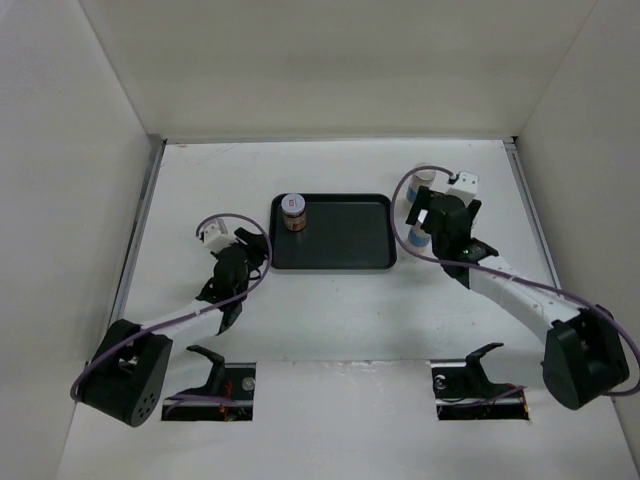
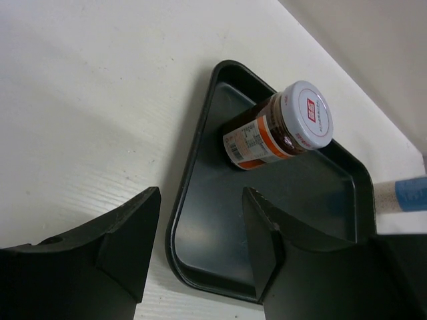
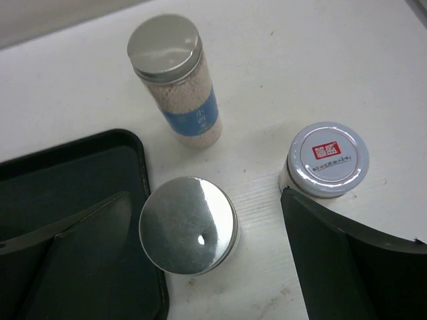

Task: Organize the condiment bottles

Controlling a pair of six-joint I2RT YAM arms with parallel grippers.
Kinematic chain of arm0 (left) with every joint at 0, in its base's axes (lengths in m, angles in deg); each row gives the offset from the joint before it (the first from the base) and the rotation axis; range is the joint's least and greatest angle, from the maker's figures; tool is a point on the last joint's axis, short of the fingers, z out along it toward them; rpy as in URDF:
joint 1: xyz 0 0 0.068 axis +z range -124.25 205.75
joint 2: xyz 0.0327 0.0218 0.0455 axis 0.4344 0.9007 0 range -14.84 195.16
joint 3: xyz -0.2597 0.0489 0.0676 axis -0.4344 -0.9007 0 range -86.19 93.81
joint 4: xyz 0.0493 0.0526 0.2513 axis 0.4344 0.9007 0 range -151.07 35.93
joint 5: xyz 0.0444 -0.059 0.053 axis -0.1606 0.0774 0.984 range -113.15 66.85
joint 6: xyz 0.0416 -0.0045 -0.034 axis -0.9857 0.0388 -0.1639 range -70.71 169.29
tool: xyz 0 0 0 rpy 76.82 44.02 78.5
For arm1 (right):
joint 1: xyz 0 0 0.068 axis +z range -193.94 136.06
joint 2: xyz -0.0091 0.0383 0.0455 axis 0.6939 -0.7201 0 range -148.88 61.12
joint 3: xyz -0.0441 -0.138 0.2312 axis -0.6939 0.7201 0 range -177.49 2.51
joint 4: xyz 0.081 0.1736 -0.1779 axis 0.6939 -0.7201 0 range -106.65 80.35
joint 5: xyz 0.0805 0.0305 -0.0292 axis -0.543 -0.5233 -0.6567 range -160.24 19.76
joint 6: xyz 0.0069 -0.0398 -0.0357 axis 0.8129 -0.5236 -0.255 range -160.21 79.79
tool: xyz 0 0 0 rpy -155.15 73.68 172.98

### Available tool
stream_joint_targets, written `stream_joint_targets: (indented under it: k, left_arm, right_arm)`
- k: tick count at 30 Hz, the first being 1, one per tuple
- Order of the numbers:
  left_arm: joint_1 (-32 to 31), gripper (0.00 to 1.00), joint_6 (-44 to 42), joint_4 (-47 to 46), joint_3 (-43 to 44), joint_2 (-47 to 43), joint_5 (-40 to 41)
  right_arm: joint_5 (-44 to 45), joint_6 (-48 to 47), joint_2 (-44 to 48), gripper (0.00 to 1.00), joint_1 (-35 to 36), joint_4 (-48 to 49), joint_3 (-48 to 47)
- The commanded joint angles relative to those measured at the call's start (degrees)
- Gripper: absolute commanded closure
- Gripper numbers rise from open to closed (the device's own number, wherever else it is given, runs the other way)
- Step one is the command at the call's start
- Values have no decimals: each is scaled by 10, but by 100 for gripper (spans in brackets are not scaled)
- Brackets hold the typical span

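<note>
A dark jar point(image 1: 293, 212) with a pale red-marked lid stands in the black tray point(image 1: 350, 250) at its far left; it also shows in the left wrist view point(image 2: 277, 128). My left gripper point(image 1: 258, 248) is open and empty over the tray's left near corner point(image 2: 200, 248). My right gripper point(image 1: 425, 215) is open just right of the tray. In its wrist view a silver-capped bottle point(image 3: 189, 225) stands between the open fingers point(image 3: 207, 257), untouched. A blue-banded bottle point(image 3: 179, 83) stands beyond it. A second red-marked-lid jar point(image 3: 328, 160) stands by the right finger point(image 3: 347, 260).
The tray edge point(image 3: 143, 167) lies close to the left of the silver-capped bottle. Two bottles point(image 1: 421, 181) point(image 1: 417, 238) show past the right gripper in the top view. White walls enclose the table. The blue-banded bottle point(image 2: 403, 199) shows beyond the tray.
</note>
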Motion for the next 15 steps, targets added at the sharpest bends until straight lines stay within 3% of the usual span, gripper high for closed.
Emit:
stream_joint_targets:
  k: [1, 5, 10, 12, 15]
  left_arm:
    - [22, 50, 29, -46, -14, -13, -16]
    - [34, 50, 40, -47, -33, -49, -8]
    - [39, 50, 47, -47, -35, -49, -15]
    - [41, 50, 45, -47, -35, -47, -11]
    - [53, 50, 52, -46, -38, -52, -19]
  right_arm:
    - [-32, -19, -34, 0, -7, -17, -41]
    - [-46, -22, -77, 3, -4, -21, -62]
    - [-28, -38, -88, 38, 2, -29, -77]
    - [1, -41, -57, 45, 14, -23, -73]
    - [34, -63, 7, 47, 50, -11, -76]
